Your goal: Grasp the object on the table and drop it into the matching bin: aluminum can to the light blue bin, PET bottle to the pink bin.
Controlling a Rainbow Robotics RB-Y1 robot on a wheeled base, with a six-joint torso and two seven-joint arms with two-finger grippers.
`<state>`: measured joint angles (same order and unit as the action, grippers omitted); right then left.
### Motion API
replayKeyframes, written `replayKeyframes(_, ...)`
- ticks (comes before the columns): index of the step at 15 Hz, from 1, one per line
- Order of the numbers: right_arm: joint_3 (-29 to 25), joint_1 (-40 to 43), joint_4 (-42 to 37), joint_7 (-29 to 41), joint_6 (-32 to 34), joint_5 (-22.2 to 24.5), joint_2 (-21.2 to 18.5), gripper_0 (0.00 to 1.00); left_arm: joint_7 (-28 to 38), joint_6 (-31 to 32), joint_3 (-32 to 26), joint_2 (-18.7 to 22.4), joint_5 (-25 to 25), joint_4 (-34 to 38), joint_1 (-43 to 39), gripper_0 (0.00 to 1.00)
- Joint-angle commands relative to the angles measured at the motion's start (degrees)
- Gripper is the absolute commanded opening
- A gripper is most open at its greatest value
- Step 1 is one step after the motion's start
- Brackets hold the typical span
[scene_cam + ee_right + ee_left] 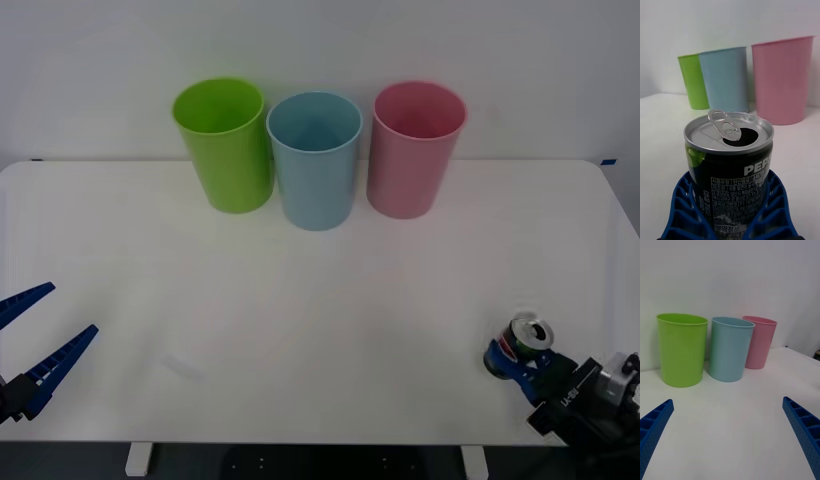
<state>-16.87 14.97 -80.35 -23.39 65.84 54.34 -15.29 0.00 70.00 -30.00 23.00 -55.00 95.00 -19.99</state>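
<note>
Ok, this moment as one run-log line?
right claw: around Pepsi can, near-right of table | left claw: open, idle | light blue bin: middle

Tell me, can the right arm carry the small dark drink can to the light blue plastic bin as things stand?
Probably yes: the right gripper is closed around the can, and bare white table lies between it and the open light blue bin.

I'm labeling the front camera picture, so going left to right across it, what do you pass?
Left pincer with blue ribbed fingers, open → lime green plastic bin → light blue plastic bin → pink plastic bin → small silvery-topped aluminum can → right pincer closed around it.
</note>
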Motion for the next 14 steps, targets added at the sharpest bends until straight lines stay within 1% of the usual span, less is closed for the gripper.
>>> replayKeyframes(1, -0.5, -1.6, -1.4, 2.4, 1.0, -0.7, -0.1, 0.00, 0.0, 0.0, 0.0, 0.0, 0.0, 0.0, 0.0, 1.00)
replayKeyframes(5, -0.1, -2.8, -7.7, 10.6, 0.5, -0.6, -0.5, 0.00, 0.0, 0.0, 0.0, 0.0, 0.0, 0.0, 0.0, 1.00)
replayKeyframes(6, 0.8, -3.2, -9.7, 12.9, 0.1, -0.6, -1.1, 0.00, 0.0, 0.0, 0.0, 0.0, 0.0, 0.0, 0.0, 1.00)
replayKeyframes(9, 3.2, -3.8, -15.6, 18.2, -3.4, -0.5, -2.9, 0.00, 0.0, 0.0, 0.0, 0.0, 0.0, 0.0, 0.0, 1.00)
replayKeyframes(11, 5.8, -5.2, -19.7, 22.1, -7.7, -0.5, -5.2, 0.00, 0.0, 0.0, 0.0, 0.0, 0.0, 0.0, 0.0, 1.00)
replayKeyframes(12, 6.6, -6.2, -20.6, 23.1, -8.9, -0.3, -6.1, 0.00, 0.0, 0.0, 0.0, 0.0, 0.0, 0.0, 0.0, 1.00)
replayKeyframes(14, 6.6, -9.5, -21.0, 26.0, -9.2, 2.3, -6.8, 0.00, 0.0, 0.0, 0.0, 0.0, 0.0, 0.0, 0.0, 1.00)
